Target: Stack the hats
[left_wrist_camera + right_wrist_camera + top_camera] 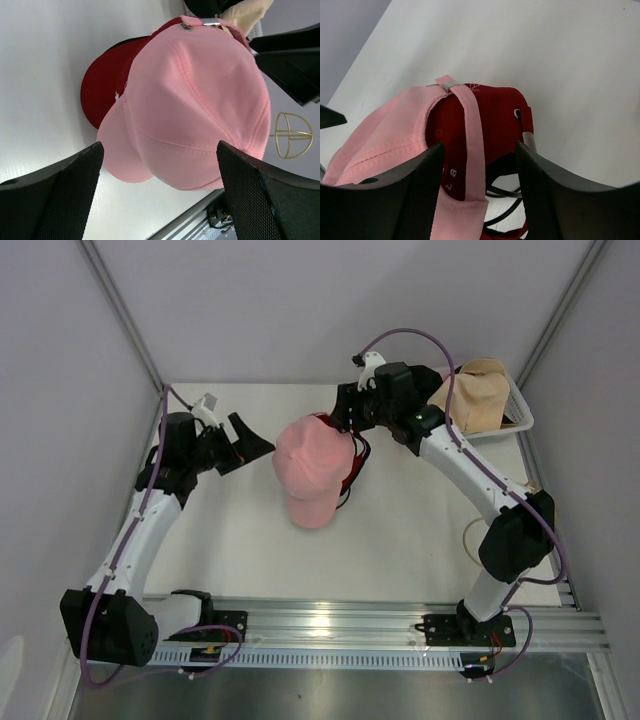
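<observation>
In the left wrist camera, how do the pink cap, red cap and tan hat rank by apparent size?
1. pink cap
2. red cap, partly covered
3. tan hat, farther off and cropped

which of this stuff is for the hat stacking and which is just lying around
For the job: pink cap, red cap under it, tan hat.
Lying about: basket the tan hat sits in, gold wire frame.

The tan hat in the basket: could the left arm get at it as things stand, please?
Probably not: the tan hat sits in the white basket far right, with the right arm and pink cap between it and the left pincer.
</observation>
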